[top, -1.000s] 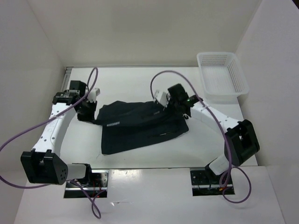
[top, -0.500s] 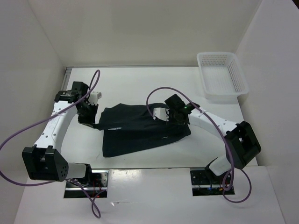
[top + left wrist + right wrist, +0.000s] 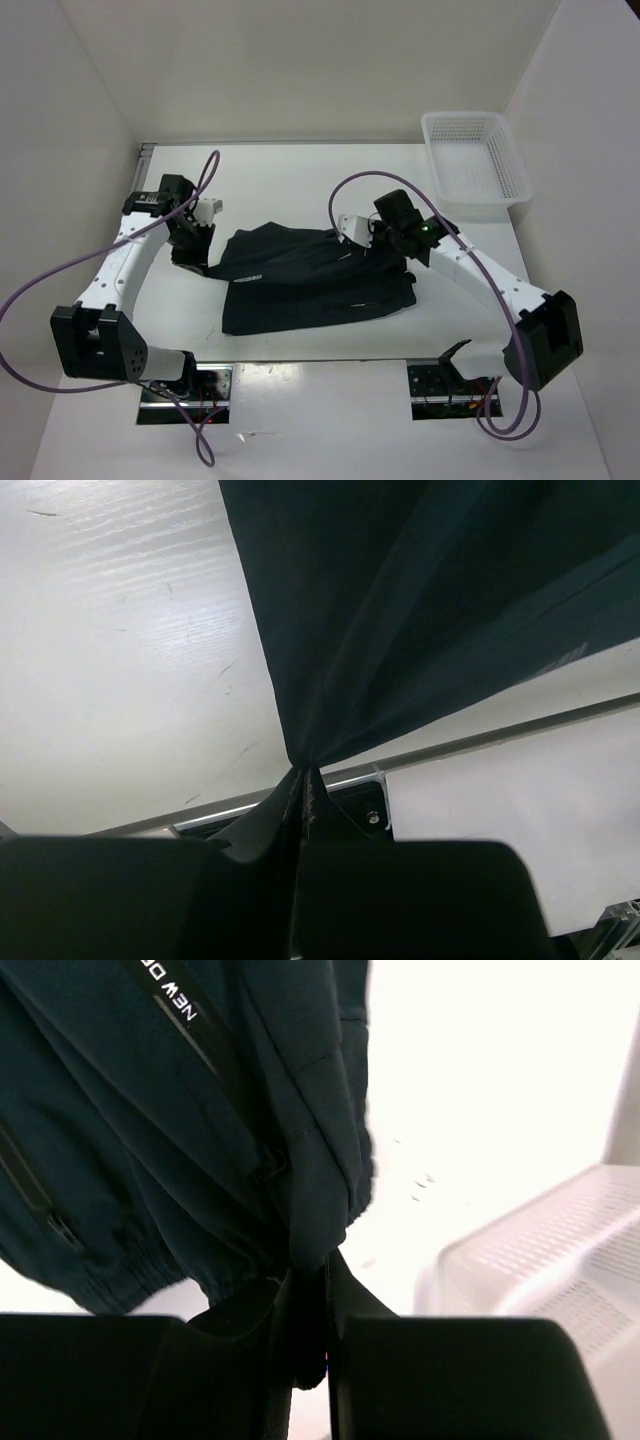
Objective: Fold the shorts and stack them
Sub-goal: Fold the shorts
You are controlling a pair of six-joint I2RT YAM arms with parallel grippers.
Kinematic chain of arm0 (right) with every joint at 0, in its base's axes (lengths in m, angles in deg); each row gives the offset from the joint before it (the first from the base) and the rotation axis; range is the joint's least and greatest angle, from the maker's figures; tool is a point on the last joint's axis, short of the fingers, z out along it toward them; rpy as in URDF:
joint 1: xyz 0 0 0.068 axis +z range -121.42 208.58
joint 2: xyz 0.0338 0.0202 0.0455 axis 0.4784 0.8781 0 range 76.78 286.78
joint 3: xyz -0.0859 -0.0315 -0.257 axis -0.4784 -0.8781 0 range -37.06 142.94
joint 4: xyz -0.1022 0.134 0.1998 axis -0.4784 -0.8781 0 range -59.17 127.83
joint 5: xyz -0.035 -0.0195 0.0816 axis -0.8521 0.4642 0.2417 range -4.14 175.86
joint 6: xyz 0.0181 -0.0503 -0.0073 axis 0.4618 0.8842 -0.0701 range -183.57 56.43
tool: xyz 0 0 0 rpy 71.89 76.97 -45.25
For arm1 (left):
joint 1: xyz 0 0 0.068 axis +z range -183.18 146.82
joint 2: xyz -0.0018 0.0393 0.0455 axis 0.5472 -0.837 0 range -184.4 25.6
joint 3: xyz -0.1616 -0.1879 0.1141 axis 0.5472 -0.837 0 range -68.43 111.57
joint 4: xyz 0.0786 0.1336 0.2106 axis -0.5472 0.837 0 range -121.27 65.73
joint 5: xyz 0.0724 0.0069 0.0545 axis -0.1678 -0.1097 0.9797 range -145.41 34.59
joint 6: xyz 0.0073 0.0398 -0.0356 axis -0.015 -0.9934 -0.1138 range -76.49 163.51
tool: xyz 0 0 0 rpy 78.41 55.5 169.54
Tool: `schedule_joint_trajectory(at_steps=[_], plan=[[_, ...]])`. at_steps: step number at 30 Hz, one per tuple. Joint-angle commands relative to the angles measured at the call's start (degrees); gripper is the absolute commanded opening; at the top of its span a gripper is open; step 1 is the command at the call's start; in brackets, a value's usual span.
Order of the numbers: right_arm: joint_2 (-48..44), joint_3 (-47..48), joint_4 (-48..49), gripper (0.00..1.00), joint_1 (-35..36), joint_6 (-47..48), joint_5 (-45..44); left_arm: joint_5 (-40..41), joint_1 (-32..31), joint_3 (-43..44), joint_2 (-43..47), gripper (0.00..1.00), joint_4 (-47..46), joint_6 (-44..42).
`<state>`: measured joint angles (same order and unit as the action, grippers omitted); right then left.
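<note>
Top external: one shorts (image 3: 310, 290), one basket (image 3: 478, 165)

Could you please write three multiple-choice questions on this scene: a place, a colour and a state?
1. Where is the basket? A near-left corner; B far-right corner; C table centre.
2. What colour are the shorts? A white; B red; C very dark.
3. How are the left gripper and right gripper? A open; B shut on the shorts; C shut on nothing.
Answers: B, it sits far right in the top view; C, the fabric looks near black; B, each wrist view shows fabric pinched.
</note>
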<state>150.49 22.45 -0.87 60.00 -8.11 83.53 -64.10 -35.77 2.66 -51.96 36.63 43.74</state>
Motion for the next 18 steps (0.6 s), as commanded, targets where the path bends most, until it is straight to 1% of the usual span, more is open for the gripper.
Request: schedule_joint_trajectory(at_steps=[1,3,4,6,7,8,9,10,11,13,14,15,16,17,18], plan=[[4.0,1.4,-0.6,0.05,-1.1,-4.6,4.6,0.3,0.0,-0.3,-1.3,0.0,-2.3,-0.2],[4.0,1.9,-3.7,0.06,-1.7,-5.1,6.9,-0.4,0.0,-0.9,-1.3,0.0,-2.3,-0.2],[3.2,1.9,-4.6,0.14,-1.7,-4.4,7.4,-0.4,0.0,-0.9,-1.3,0.0,-2.3,-0.2],[2.5,0.0,-6.8,0.25,-1.7,-3.1,8.0,0.4,0.0,-2.4,-0.8,0.0,-2.9,-0.2],[2.5,-0.6,-7.6,0.39,-1.7,-3.1,8.0,1.1,-0.7,-3.7,-0.2,0.0,-3.5,-0.2],[3.1,-1.4,-9.3,0.48,-1.7,-3.1,8.8,1.1,-0.7,-3.7,-0.2,0.0,-3.5,-0.2],[3.6,-1.4,-9.9,0.57,-1.7,-3.1,8.8,1.1,-0.7,-4.5,-0.2,0.0,-4.0,-0.2],[4.2,-1.4,-10.4,0.63,-1.7,-3.8,9.8,1.1,-1.4,-4.5,-0.2,0.0,-4.0,-0.2],[4.7,0.1,-11.0,0.71,-1.7,-6.0,11.1,0.6,-1.4,-5.0,-0.2,0.0,-4.0,-0.2],[5.5,2.4,-12.1,0.77,-2.8,-8.6,13.3,0.6,-2.0,-5.5,-0.8,0.0,-4.6,-0.2],[6.2,5.5,-13.7,0.8,-4.0,-11.4,16.8,0.6,-2.0,-5.5,-0.8,0.0,-4.6,-0.2],[6.2,7.2,-14.5,0.8,-5.7,-12.6,19.0,0.6,-2.0,-5.5,-0.8,0.0,-5.1,-0.2],[7.2,8.9,-15.4,0.8,-9.8,-13.8,21.3,0.6,-2.5,-6.0,-1.4,0.0,-5.1,-0.2],[9.4,12.0,-16.5,0.8,-11.9,-15.8,24.8,0.6,-2.5,-6.1,-1.4,0.0,-5.1,-0.2],[10.7,13.0,-18.7,0.8,-13.6,-15.8,25.8,0.6,-2.5,-6.1,-1.4,0.0,-5.1,-0.2]])
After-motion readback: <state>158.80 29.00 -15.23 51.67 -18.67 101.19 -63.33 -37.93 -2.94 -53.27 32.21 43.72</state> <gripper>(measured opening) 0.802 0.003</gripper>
